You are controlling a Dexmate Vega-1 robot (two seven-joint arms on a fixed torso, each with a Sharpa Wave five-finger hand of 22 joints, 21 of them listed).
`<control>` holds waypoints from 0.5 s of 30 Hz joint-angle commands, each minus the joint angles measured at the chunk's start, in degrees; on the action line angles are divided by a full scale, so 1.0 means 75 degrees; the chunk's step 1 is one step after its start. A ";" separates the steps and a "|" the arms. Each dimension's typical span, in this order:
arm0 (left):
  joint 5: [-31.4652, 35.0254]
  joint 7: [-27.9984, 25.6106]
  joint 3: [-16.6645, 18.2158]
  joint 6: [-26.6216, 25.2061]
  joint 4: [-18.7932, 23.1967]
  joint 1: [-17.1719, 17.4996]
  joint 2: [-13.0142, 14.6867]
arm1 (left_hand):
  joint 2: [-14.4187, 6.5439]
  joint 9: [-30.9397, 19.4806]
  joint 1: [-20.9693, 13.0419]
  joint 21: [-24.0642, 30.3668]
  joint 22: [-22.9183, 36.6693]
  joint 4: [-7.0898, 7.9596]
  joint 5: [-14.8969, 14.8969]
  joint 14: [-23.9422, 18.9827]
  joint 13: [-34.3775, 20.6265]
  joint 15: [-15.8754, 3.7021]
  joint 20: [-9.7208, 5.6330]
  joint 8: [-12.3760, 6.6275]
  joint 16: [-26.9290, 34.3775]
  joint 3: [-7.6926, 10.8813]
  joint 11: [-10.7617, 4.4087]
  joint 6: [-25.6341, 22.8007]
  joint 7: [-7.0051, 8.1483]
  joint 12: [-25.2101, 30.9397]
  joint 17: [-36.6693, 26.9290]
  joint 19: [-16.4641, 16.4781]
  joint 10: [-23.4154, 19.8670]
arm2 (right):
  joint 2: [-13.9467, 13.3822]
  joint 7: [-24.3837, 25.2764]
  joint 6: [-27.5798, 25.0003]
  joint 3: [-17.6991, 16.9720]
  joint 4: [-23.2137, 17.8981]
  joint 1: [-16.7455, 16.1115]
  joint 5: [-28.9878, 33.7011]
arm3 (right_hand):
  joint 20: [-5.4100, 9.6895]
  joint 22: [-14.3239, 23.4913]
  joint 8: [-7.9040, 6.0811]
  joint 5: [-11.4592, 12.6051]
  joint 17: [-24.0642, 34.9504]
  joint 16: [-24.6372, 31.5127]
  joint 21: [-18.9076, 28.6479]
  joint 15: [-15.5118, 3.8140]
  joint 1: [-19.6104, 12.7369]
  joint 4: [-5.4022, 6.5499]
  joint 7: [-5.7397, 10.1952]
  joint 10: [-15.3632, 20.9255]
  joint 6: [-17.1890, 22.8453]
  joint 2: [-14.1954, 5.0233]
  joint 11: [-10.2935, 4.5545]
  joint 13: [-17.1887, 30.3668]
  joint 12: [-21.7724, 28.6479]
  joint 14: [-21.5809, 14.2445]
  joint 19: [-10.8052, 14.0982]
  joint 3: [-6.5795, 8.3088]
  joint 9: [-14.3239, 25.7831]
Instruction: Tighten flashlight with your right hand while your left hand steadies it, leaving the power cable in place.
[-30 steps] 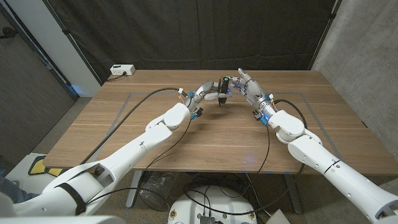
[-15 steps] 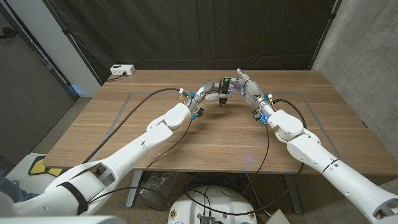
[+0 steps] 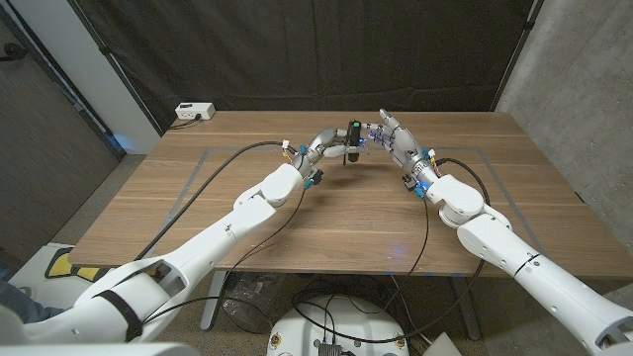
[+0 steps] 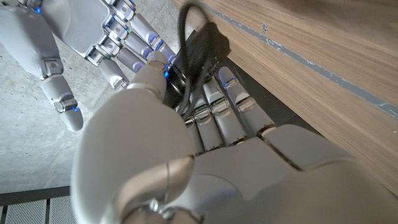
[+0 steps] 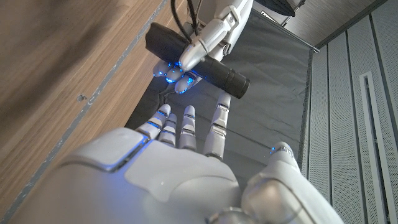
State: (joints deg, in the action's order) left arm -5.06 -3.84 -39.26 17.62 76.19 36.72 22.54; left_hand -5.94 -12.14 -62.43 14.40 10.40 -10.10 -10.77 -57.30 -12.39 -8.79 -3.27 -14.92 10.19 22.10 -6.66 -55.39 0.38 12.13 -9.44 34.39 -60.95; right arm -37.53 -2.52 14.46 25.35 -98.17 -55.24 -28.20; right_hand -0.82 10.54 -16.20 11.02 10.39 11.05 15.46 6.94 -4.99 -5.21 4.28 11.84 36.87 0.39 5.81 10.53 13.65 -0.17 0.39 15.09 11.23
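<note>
Holding the flashlight up off the worktop toward the far side, the left hand has its fingers wrapped around the black barrel, so it's clearly gripped. A black cable runs off the flashlight past the left fingers. The right hand sits just beside it; from its wrist view the fingers are spread wide, reaching at the barrel but apart from it, holding nothing. A white box sits at the far left edge.
</note>
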 commanded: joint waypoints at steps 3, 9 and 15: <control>-0.0163 -0.0104 0.0071 -0.0135 0.0057 0.0076 -0.0029 | -0.0184 -0.0025 -0.0125 -0.0015 0.0000 0.0466 0.0009 -0.0093 -0.0021 -0.0328 -0.0592 0.0022 0.0035 0.0516 -0.0561 -0.0468 -0.0373 0.0072 -0.0026 0.0061 -0.0681 | -0.0127 -0.0045 0.0069 -0.0052 -0.0107 -0.0073 0.0039 | -0.0021 0.0037 -0.0077 0.0002 0.0021 0.0033 -0.0009 0.0023 -0.0034 -0.0008 0.0003 0.0183 0.0327 -0.0095 -0.0008 0.0033 0.0069 -0.0126 0.0061 -0.0049 -0.0012; -0.0169 -0.0045 0.0038 -0.0148 0.0068 0.0051 -0.0015 | -0.0178 -0.0034 -0.0125 -0.0020 0.0000 0.0466 0.0012 -0.0101 -0.0016 -0.0334 -0.0594 0.0024 0.0031 0.0529 -0.0574 -0.0486 -0.0376 0.0068 -0.0026 0.0078 -0.0695 | -0.0169 0.0139 0.0050 -0.0146 -0.0215 -0.0198 0.0071 | -0.0003 0.0043 -0.0153 0.0020 0.0018 0.0022 -0.0034 -0.0062 -0.0079 -0.0001 0.0400 0.0546 0.0986 -0.0282 -0.0157 0.0024 0.0151 -0.0361 0.0218 -0.0015 -0.0024; -0.0167 0.0009 0.0004 -0.0182 0.0115 0.0050 0.0007 | -0.0174 -0.0048 -0.0124 -0.0030 0.0001 0.0466 0.0015 -0.0103 -0.0019 -0.0335 -0.0575 0.0023 0.0028 0.0540 -0.0557 -0.0495 -0.0372 0.0056 -0.0026 0.0073 -0.0673 | -0.0139 0.0177 -0.0135 -0.0206 -0.0276 -0.0303 -0.0223 | -0.0127 0.0046 0.0815 -0.0029 0.0026 -0.0056 -0.0143 0.0115 -0.0109 -0.0077 -0.0226 0.0118 -0.1290 -0.0165 -0.0037 0.0037 -0.0103 -0.0377 0.0295 -0.0123 0.0015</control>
State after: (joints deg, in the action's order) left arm -6.09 -4.32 -38.93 16.71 76.54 37.09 22.39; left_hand -5.95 -12.37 -62.42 14.33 10.40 -10.09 -10.76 -57.73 -12.41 -9.22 -3.27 -14.69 10.19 22.09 -6.53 -55.70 0.69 12.13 -9.58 34.38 -61.41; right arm -38.44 -2.08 14.61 24.58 -99.38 -56.30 -28.13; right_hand -1.54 10.82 -11.46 11.02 10.40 10.80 14.62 6.90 -5.42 -5.72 3.88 13.49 31.51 -0.96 5.30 10.53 13.27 -3.09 2.13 14.58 11.08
